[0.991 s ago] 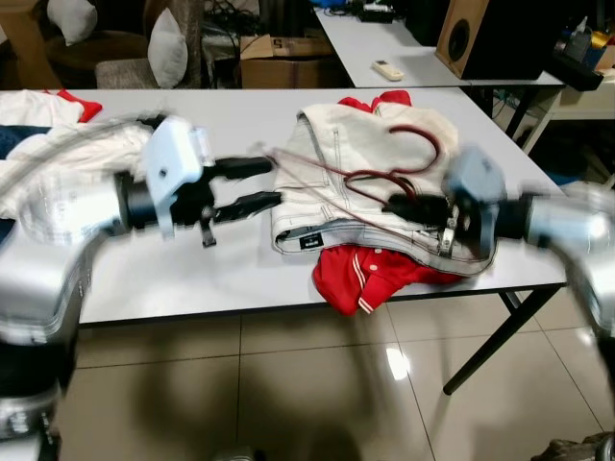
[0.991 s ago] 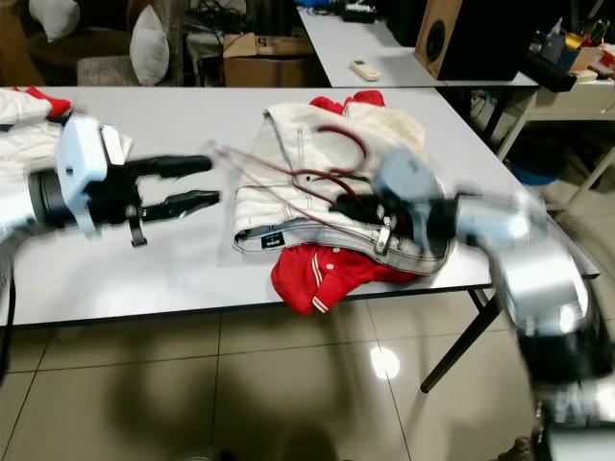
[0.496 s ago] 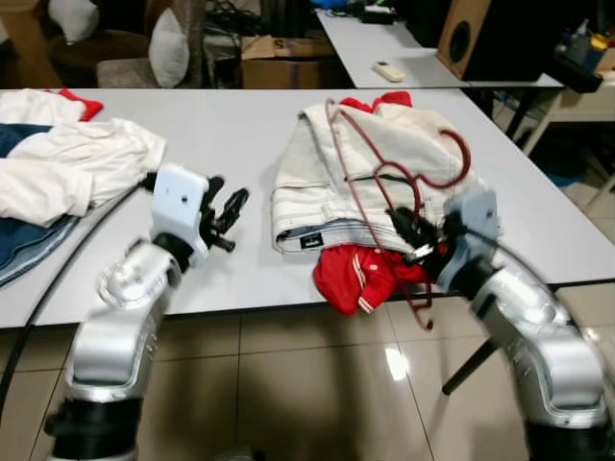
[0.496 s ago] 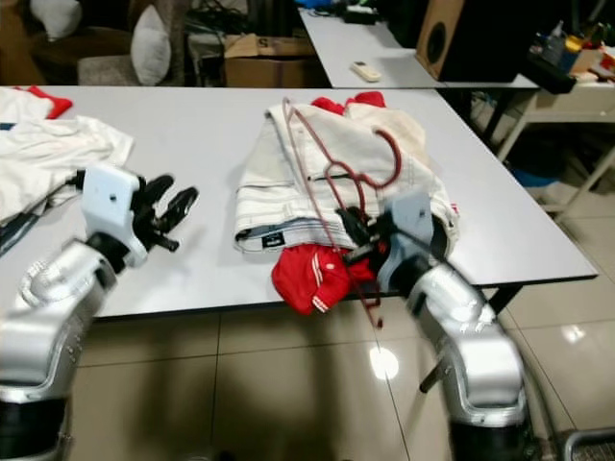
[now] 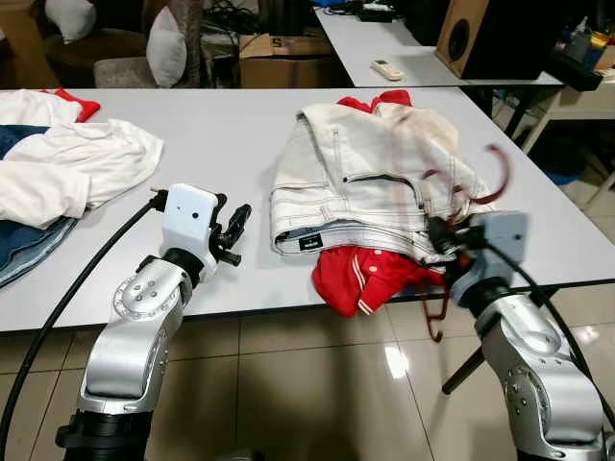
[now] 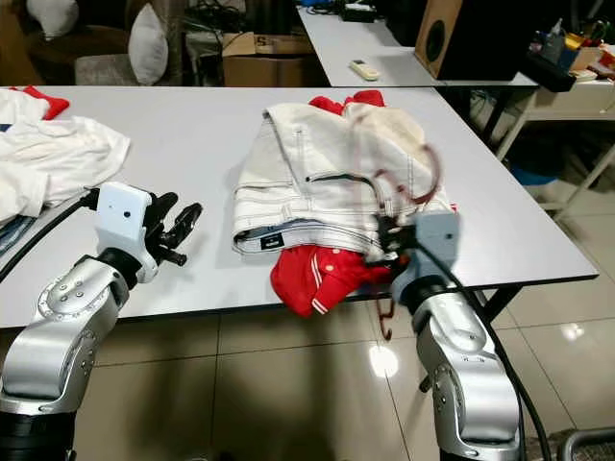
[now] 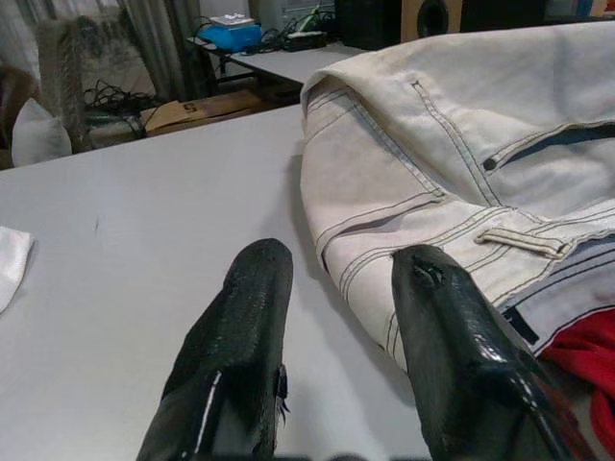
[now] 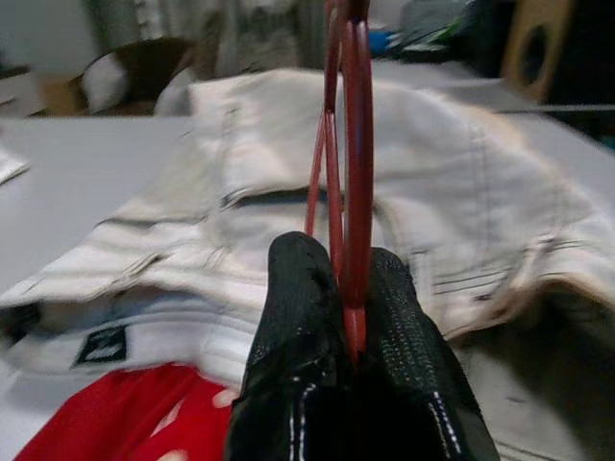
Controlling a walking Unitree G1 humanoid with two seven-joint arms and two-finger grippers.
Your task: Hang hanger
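Note:
A dark red wire hanger point(image 8: 346, 115) stands upright between the fingers of my right gripper point(image 8: 342, 259), which is shut on it. In the eye views the hanger point(image 5: 492, 169) is blurred, partly over the table's front right edge, with its lower end point(image 6: 385, 322) hanging below the tabletop. My right gripper point(image 5: 444, 235) sits by the front of a pair of white denim jeans point(image 5: 375, 182) that lies over a red garment point(image 5: 370, 274). My left gripper point(image 5: 233, 230) is open and empty, low over the bare table left of the jeans point(image 7: 461, 144). Its two fingers point(image 7: 250, 307) are spread.
The long white table point(image 5: 192, 125) carries a pile of white and blue clothes point(image 5: 77, 168) at the left. A second table behind holds a remote point(image 5: 388, 69) and a speaker point(image 5: 480, 34). A cardboard box point(image 5: 288, 58) and chairs stand at the back. Glossy tiled floor lies in front.
Both arms have drawn back from over the table to its front edge. The right gripper turned the hanger upright over the jeans and carried it to the front right; the left gripper stayed empty.

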